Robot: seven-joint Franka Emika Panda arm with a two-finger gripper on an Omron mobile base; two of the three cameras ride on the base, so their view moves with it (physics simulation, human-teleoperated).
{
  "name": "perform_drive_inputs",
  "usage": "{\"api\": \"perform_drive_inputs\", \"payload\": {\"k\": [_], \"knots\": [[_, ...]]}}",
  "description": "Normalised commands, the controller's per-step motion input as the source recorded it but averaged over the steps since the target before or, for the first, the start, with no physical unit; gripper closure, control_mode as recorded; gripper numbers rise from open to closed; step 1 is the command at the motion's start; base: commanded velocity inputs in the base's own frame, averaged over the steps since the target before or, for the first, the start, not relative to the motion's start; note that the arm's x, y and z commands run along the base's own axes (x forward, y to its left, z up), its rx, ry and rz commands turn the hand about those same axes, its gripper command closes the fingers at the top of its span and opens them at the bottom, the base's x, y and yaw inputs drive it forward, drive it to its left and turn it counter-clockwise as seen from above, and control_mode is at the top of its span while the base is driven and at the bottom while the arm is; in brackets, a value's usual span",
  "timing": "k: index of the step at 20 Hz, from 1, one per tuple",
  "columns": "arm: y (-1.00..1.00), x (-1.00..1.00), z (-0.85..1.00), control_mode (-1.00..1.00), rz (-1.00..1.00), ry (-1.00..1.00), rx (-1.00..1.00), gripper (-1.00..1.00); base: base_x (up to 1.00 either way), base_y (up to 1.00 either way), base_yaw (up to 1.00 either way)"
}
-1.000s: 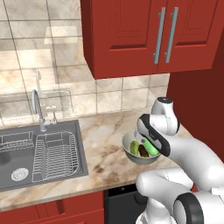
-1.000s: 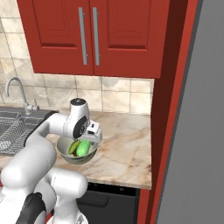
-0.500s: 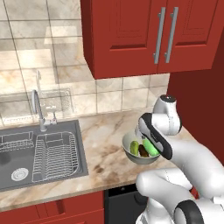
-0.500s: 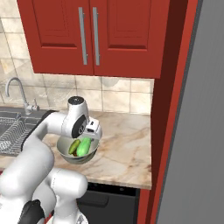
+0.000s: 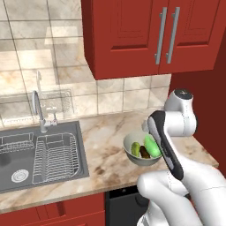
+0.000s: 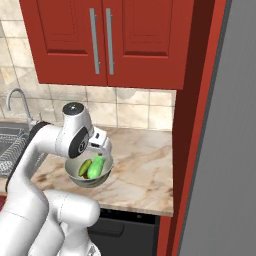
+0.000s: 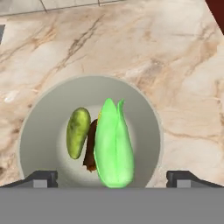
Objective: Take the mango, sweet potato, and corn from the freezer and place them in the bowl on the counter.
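Three food items lie together in the bowl (image 7: 148,118), which stands on the counter (image 7: 183,65) near its front edge, between the sink (image 5: 39,154) at the left end and the red side panel at the right end. In the hand view the bright green corn (image 7: 113,146) lies in the middle of the bowl, the duller olive-green mango (image 7: 78,131) lies along its left side, and the dark brown sweet potato (image 7: 91,146) is wedged between and partly under them, with only a narrow strip of it showing. In the left base view the same three sit in the bowl (image 5: 132,142): mango (image 5: 135,149), sweet potato (image 5: 144,152) and corn (image 5: 152,146) from left to right. The gripper (image 7: 111,178) hovers above the bowl with its fingers spread wide, one fingertip (image 7: 41,178) at each side of the rim, holding nothing. In the right base view the white arm bends over the bowl (image 6: 75,175), and the freezer (image 6: 225,150) rises as a tall grey slab beyond the right end of the counter (image 6: 145,170). Red wall cabinets (image 5: 145,35) hang above the tiled wall behind the counter.
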Motion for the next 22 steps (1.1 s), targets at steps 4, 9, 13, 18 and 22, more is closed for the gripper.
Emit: {"api": "perform_drive_inputs", "payload": {"k": [4,9,13,18,22], "knots": [[0.00,-0.81,0.58,-1.00,-0.05,-0.12,-0.01,-1.00,0.00,0.00,0.00],[0.12,-0.83,0.45,-1.00,-0.02,-0.16,-0.01,-1.00,0.00,0.00,0.00],[0.35,-0.49,0.68,-1.00,0.00,-0.07,-0.02,-1.00,0.00,0.00,0.00],[0.28,-0.44,0.79,-1.00,0.00,-0.01,-0.03,-1.00,0.00,0.00,0.00],[0.08,-0.62,0.69,-1.00,0.00,-0.01,-0.01,-1.00,0.00,0.00,0.00]]}}
